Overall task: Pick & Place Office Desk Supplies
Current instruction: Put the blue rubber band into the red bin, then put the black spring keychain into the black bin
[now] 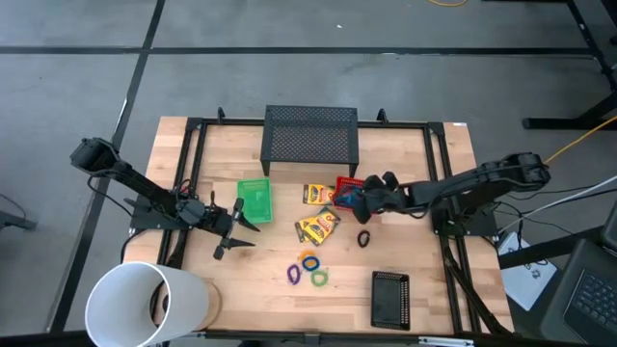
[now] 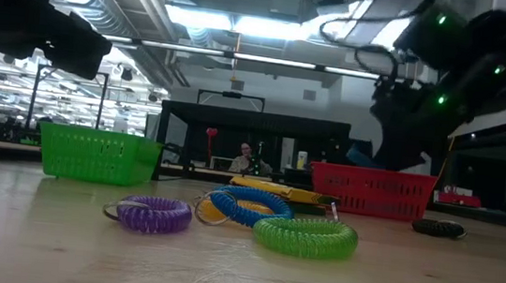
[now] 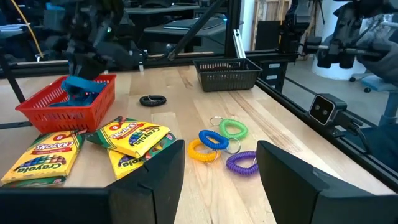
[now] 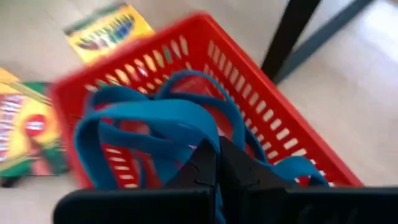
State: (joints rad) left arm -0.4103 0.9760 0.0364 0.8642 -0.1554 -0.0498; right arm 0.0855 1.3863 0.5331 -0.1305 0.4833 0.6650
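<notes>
Blue cord bundle [image 4: 155,134] pinched by right gripper [image 4: 214,165] — over red tray [image 4: 261,118], left gripper [image 1: 234,229] idle

This is a robotics lab or workshop in a large industrial hall. The wooden surface [image 1: 405,173] sits inside a black metal frame [image 1: 193,173] on a grey concrete floor [image 1: 289,77] marked with dark lines. Beyond the surface, the low view shows an open ceiling with bare ducts [image 2: 125,15] and strip lights [image 2: 274,26], more workbenches, and a person [image 2: 245,157] seated far behind the gap between the green and red baskets. Near the right arm's base, cables [image 1: 578,145] trail off the surface's edge beside a laptop [image 1: 588,289]. The left wrist view shows further dark equipment racks [image 3: 186,25] behind the surface.
</notes>
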